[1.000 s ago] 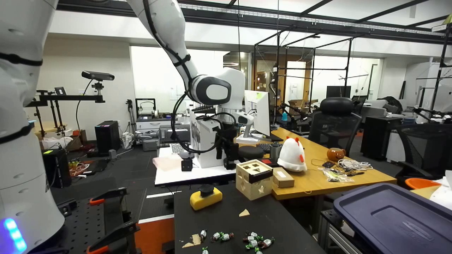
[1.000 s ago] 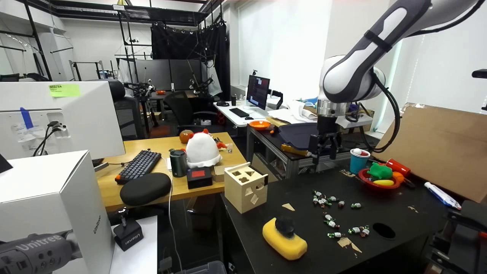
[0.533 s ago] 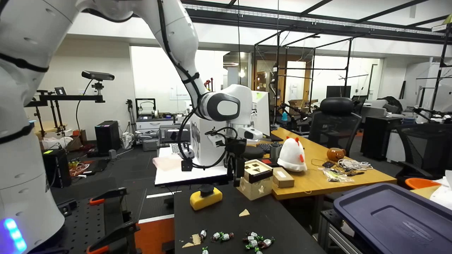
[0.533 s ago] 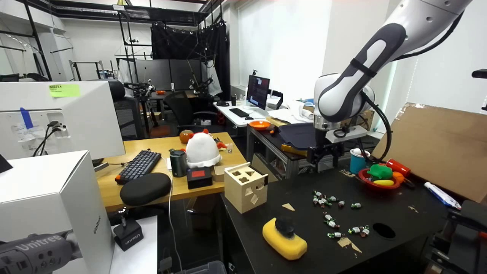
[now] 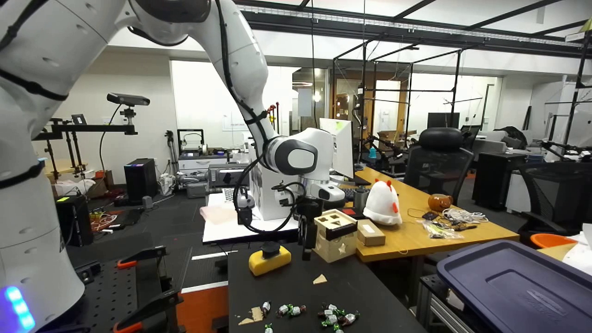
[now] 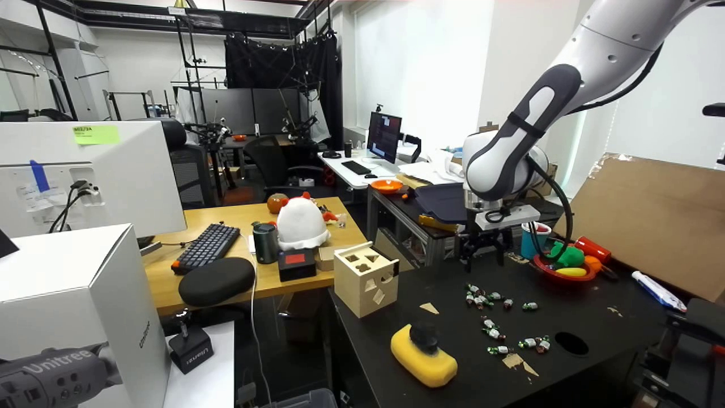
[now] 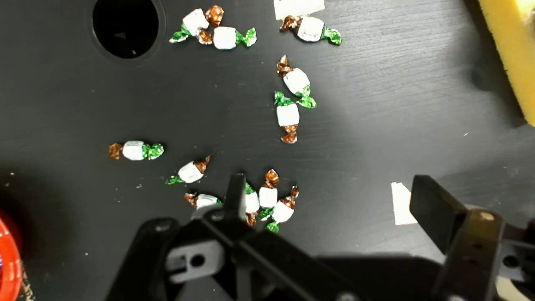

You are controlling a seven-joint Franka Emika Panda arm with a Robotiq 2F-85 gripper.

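Note:
My gripper (image 7: 330, 192) stands open above the black table (image 6: 481, 379), with nothing held between its fingers. In the wrist view, one finger (image 7: 237, 190) partly covers a cluster of wrapped candies (image 7: 267, 196) in white, green and brown. The opposite finger (image 7: 434, 209) overlaps a pale paper scrap (image 7: 402, 205). More single candies (image 7: 133, 150) and pairs are scattered on the table. In both exterior views the gripper (image 6: 484, 260) hangs over the table, near the candies (image 6: 478, 297). A wooden box with shaped holes (image 5: 335, 249) is partly behind the gripper (image 5: 305, 245) in an exterior view.
A yellow sponge with a black handle (image 6: 422, 360) lies on the table. A red bowl (image 6: 549, 276) with several toys, a blue cup (image 6: 529, 245), a red cup (image 6: 592, 249) and a cardboard sheet (image 6: 651, 221) stand along one side. The table has a round hole (image 6: 571, 343).
The arm has come down toward the table, and my gripper now appears lower in both exterior views. Its fingers have stayed apart. The candies, box and sponge have not moved.

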